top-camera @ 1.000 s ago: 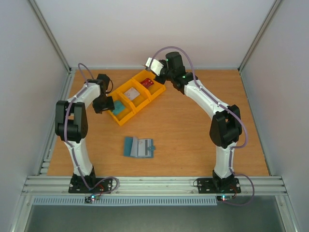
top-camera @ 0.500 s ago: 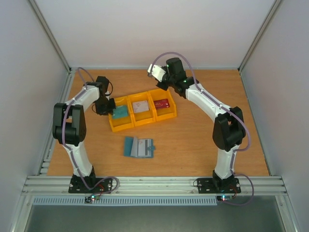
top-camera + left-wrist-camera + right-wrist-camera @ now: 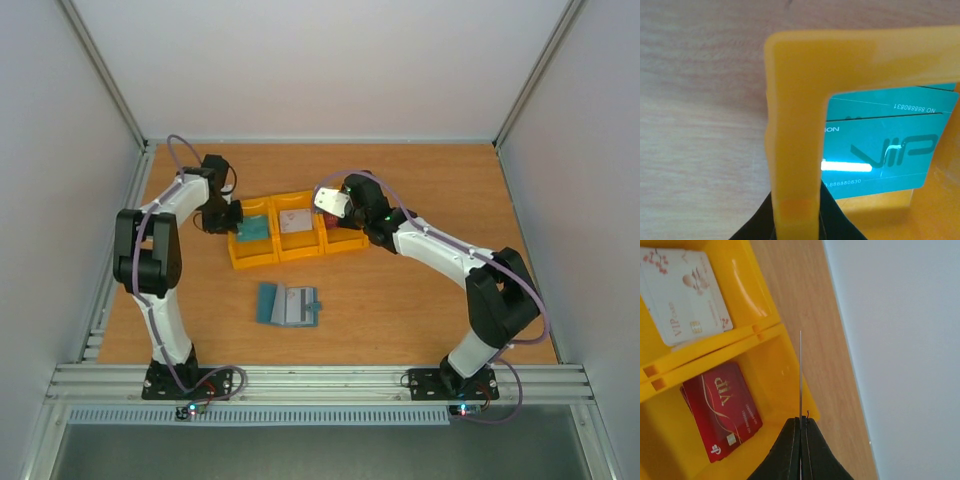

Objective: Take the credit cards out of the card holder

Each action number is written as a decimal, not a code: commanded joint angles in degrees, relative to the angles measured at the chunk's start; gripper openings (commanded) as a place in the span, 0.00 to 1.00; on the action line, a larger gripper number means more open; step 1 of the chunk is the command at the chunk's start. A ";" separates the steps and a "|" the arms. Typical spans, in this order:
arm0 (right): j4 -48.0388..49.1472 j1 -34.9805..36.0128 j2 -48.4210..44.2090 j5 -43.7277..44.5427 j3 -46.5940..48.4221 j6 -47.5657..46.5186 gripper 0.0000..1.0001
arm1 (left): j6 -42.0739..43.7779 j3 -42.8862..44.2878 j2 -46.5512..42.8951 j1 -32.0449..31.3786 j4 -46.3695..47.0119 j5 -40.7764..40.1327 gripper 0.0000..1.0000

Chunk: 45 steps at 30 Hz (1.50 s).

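The yellow bins (image 3: 300,252) sit as a three-compartment row on the back-left part of the table (image 3: 430,300), the row slightly askew to the table's edges. The left gripper (image 3: 232,218) is clamped on the outer wall of the left-end bin (image 3: 795,100). In the left wrist view the yellow wall runs straight up from between its black fingers (image 3: 837,222), with no gap showing on either side. Inside that bin lie the teal cards (image 3: 880,150) (at least two, stacked with their edges offset).

The right gripper (image 3: 338,222) hangs over the right-end bin (image 3: 795,385), its jaws pressed together on a thin card (image 3: 800,375) that stands upright and is seen edge-on, so its colour cannot be told. Below it the red card (image 3: 722,410) lies flat on the bin floor, and the whitish card (image 3: 685,295) lies in the middle compartment, across a double dividing wall.

The card holder (image 3: 288,305) lies opened flat nearer the front edge, well apart from the bins, with bare wood on every side and neither arm over it. To the right of the row there is a broad stretch of tabletop up to the side wall (image 3: 590,250) — only the right arm crosses it.
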 commanded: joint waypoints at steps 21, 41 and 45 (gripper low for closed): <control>2.26 0.39 5.95 7.29 -3.24 -7.96 0.01 | 7.25 10.51 -1.38 -0.72 5.10 3.21 0.99; -2.44 0.39 15.18 10.54 3.41 -10.95 0.06 | 5.56 9.82 -9.80 -0.22 4.21 9.04 1.00; -3.35 0.38 15.48 10.38 3.68 -10.81 0.17 | 5.42 9.46 -9.88 -0.02 3.94 9.08 1.00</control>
